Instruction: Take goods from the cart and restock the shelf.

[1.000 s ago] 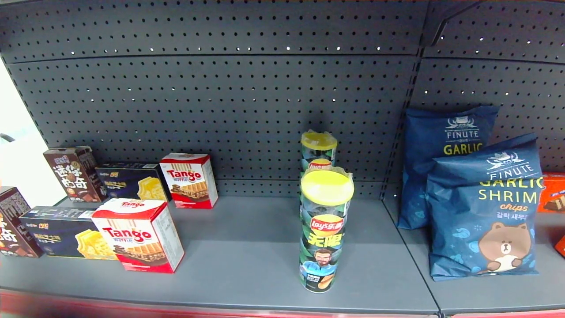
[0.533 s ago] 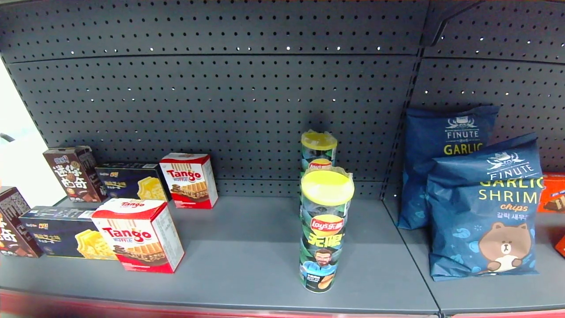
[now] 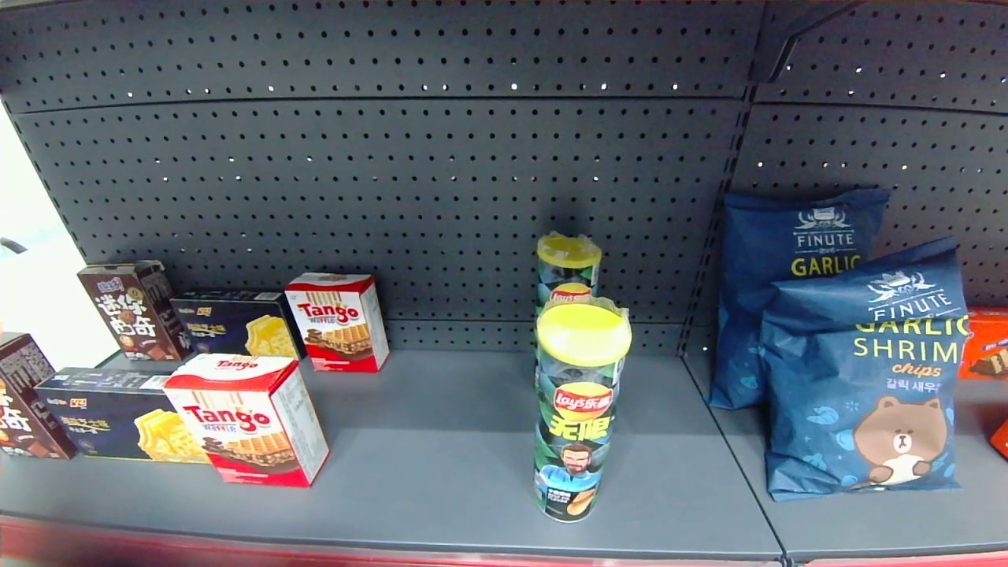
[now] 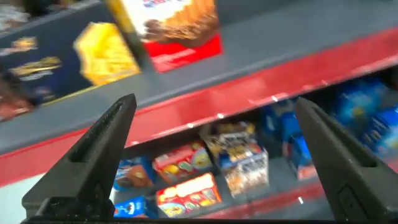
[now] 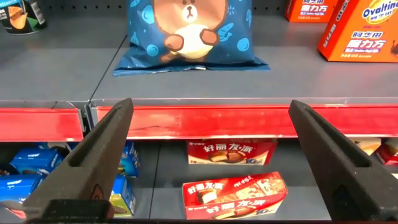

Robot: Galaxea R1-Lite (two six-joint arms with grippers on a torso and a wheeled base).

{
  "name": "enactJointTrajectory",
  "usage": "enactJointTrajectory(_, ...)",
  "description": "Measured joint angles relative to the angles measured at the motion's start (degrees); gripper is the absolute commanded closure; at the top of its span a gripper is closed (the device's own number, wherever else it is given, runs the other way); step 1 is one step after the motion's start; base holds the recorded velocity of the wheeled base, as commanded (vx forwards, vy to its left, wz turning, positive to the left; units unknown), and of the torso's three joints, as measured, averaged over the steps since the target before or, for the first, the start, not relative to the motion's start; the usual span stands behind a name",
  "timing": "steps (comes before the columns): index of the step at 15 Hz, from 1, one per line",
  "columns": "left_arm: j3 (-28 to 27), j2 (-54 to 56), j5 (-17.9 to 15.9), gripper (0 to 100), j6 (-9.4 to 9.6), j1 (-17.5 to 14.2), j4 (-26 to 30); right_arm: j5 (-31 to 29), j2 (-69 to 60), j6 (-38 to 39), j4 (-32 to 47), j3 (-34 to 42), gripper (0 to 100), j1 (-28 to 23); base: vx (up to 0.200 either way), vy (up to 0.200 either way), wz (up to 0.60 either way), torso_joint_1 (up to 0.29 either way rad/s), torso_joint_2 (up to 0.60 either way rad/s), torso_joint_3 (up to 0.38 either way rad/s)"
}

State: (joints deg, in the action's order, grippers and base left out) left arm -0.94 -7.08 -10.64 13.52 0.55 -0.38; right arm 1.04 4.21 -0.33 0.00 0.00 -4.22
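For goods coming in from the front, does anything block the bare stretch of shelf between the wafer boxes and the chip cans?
Nothing visible does. The shelf lies bare from front edge to back panel between the front wafer box and the front chip can. The left pincer and right pincer are open, empty.

Back panel (image 3: 394, 197): dark grey and perforated, across the upper half of the head view.
Chip cans: two upright cans with yellow lids at the centre, the front one (image 3: 580, 409) directly before the rear one (image 3: 568, 268).
Wafer boxes: red and white, one at lower left (image 3: 248, 417), one further back (image 3: 339, 321).
Dark blue boxes: one just left of each wafer box, front (image 3: 118, 413) and rear (image 3: 232, 324).
Brown boxes: two at the left edge (image 3: 130, 309) (image 3: 24, 398).
Blue bags: at the right, the bear bag (image 3: 866, 378) overlapping the rear bag (image 3: 787, 260).
Orange box (image 3: 984, 342): right edge, partly behind the bear bag.
Red strip (image 5: 199, 120): across the middle of the right wrist view, with a red box (image 5: 236, 190) below it.
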Motion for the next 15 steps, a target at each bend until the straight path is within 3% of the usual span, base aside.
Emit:
enactJointTrajectory(3,-0.1,4.9,5.8,0,-2.55,-0.8,-0.6,0.0,0.0,0.0,0.0,0.0,0,0.0,0.000,0.000,0.00,0.000,0.00,0.000)
enactJointTrajectory(5,-0.1,6.1,5.9,0,-2.85,-0.6,-0.7,0.0,0.0,0.0,0.0,0.0,0,0.0,0.000,0.000,0.00,0.000,0.00,0.000)
enactJointTrajectory(6,0.0,6.5,6.0,0,-5.38,-0.5,-0.7,0.0,0.0,0.0,0.0,0.0,0,0.0,0.000,0.000,0.00,0.000,0.00,0.000)
enactJointTrajectory(7,0.0,6.7,5.6,0,-8.22,-0.5,-0.7,0.0,0.0,0.0,0.0,0.0,0,0.0,0.000,0.000,0.00,0.000,0.00,0.000)
enactJointTrajectory(8,0.0,6.9,2.6,0,-9.80,-0.5,-0.4,0.0,0.0,0.0,0.0,0.0,0,0.0,0.000,0.000,0.00,0.000,0.00,0.000)
enactJointTrajectory(9,0.0,7.0,0.4,0,-10.22,-0.5,-0.3,0.0,0.1,0.0,0.0,0.0,0,0.0,0.000,0.000,0.00,0.000,0.00,0.000)
enactJointTrajectory(10,0.0,7.0,-4.2,0,-10.15,-0.5,-0.1,0.0,0.1,0.0,0.0,0.0,0,0.0,0.000,0.000,0.00,0.000,0.00,0.000)
enactJointTrajectory(11,-0.1,7.1,-7.9,0,-7.45,-0.5,-0.2,0.0,0.1,0.0,0.0,0.0,0,0.0,0.000,0.000,0.00,0.000,0.00,0.000)
enactJointTrajectory(12,-0.1,7.1,-8.5,0,-4.99,-0.4,-0.2,0.0,0.1,0.0,0.0,0.0,0,0.0,0.000,0.000,0.00,0.000,0.00,0.000)
enactJointTrajectory(13,-0.1,7.1,-6.0,0,-1.12,-0.5,-0.4,0.0,0.1,0.0,0.0,0.0,0,0.0,0.000,0.000,0.00,0.000,0.00,0.000)
enactJointTrajectory(14,0.0,7.1,0.1,0,-0.24,-0.5,-1.2,0.0,0.1,0.0,0.0,0.0,0,0.0,0.000,0.000,0.00,0.000,0.00,0.000)
enactJointTrajectory(15,0.3,7.1,2.9,0,-0.09,-0.5,-2.3,0.0,0.1,0.0,0.0,0.0,0,0.0,0.000,0.000,0.00,0.000,0.00,0.000)
